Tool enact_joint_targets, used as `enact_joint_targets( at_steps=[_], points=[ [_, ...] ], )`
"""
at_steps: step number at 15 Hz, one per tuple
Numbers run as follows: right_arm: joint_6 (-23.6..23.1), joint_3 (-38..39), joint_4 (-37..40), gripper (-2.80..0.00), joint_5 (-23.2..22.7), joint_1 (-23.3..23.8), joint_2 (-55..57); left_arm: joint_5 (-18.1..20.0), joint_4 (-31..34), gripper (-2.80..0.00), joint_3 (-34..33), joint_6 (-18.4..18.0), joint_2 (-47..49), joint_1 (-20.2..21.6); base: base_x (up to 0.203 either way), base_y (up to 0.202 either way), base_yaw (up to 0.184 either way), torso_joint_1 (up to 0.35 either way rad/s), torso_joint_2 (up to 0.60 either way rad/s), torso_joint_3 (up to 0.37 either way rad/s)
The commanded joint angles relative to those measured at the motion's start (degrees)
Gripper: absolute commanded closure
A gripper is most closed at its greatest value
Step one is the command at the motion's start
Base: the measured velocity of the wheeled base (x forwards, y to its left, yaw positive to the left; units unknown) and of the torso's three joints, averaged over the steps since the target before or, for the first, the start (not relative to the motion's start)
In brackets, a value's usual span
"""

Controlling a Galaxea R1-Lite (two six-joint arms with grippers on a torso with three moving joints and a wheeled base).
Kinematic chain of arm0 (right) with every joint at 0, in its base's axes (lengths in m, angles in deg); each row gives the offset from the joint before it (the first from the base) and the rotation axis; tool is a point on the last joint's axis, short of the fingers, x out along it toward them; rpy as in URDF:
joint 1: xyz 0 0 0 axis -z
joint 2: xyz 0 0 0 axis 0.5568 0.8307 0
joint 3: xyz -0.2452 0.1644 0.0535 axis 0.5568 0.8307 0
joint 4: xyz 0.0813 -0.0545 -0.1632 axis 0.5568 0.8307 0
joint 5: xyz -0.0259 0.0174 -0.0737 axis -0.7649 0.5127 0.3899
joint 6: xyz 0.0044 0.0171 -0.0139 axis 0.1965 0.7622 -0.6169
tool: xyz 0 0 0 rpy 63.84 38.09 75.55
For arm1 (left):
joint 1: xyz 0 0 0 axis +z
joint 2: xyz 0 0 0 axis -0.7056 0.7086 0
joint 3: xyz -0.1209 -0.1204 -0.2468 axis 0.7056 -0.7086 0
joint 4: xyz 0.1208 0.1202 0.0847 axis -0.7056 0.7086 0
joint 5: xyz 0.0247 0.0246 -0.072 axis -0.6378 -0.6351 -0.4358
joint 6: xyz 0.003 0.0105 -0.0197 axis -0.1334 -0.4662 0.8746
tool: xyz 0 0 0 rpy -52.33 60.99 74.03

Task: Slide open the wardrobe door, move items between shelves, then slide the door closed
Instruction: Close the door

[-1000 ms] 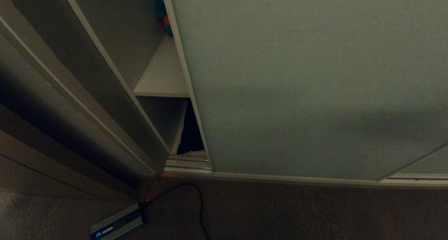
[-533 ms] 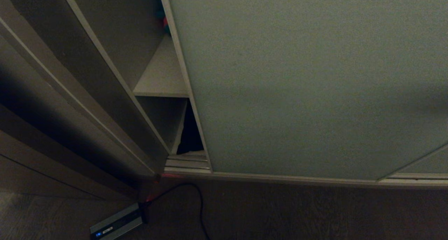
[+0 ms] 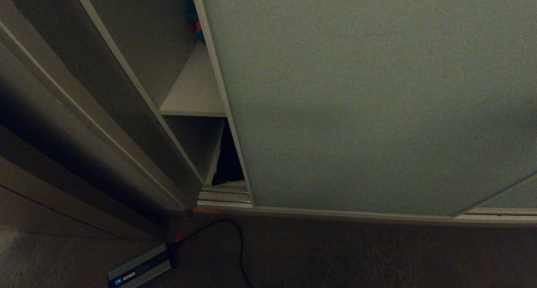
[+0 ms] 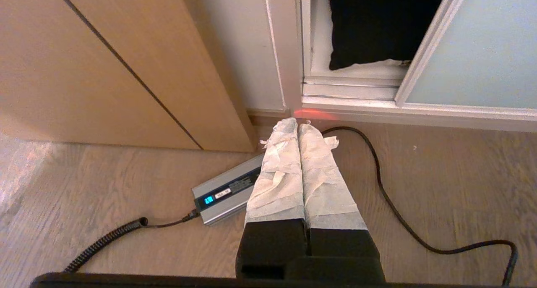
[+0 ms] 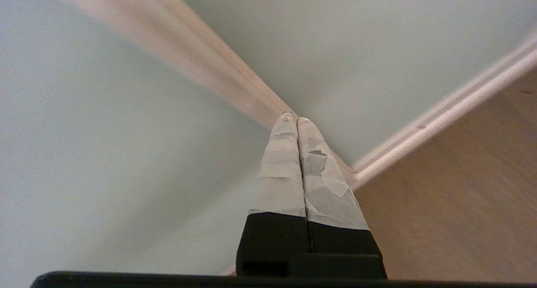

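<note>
The sliding wardrobe door is a wide pale grey-green panel covering most of the wardrobe, with a narrow gap at its left edge. Through the gap I see a white shelf and, below it, the black back of the cushion standing in the bottom compartment. In the left wrist view the cushion sits just behind the door's rim. My left gripper is shut and empty, low over the floor by the wardrobe's corner. My right gripper is shut and empty, its tips close to a pale rim on the door.
A grey charger box lies on the wooden floor beside the left gripper, and a black cable loops past it. A wooden side panel stands to the left. A small red and blue thing sits on the upper shelf.
The door's left edge has crept slightly to the left near the top. A dark shadow on the door's right part has gone. The left arm has kept still.
</note>
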Motion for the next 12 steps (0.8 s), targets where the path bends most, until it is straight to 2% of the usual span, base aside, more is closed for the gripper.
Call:
enact_joint_targets(
  at_steps=[1,8,12],
  points=[
    [0.4,-2.3,0.0,0.00,-0.8,0.0,3.2,-0.1,0.0,0.00,0.0,0.0,0.1,0.0,0.000,0.000,0.000,0.000,0.00,0.000],
    [2.5,-10.0,0.1,0.00,-1.0,-2.8,9.4,-0.1,0.0,0.00,0.0,0.0,0.1,0.0,0.000,0.000,0.000,0.000,0.00,0.000],
    [3.4,-10.4,0.0,0.00,-1.0,-3.9,10.1,-0.1,0.0,0.00,0.0,0.0,0.1,0.0,0.000,0.000,0.000,0.000,0.00,0.000]
  ],
)
